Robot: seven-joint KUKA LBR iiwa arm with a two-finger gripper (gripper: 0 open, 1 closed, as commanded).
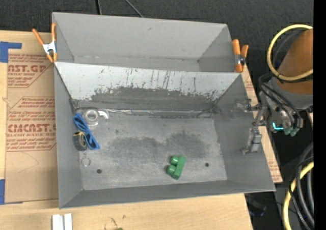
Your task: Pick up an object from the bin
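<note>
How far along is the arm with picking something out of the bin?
Nothing looks picked yet: the green plastic piece lies on the bin floor near the front, and the blue looped piece and clear ring lie at the left. The tool hangs by the bin's right wall, apart from all of them. Left: reaching a thing, gripping, lifting.

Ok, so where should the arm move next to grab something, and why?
Probably shift the gripper left, out over the green block. The gripper hangs above the bin's right wall, over no thing. The block lies alone on the floor, nearest to it, while the blue strip sits crowded with small bits at the far left.
</note>
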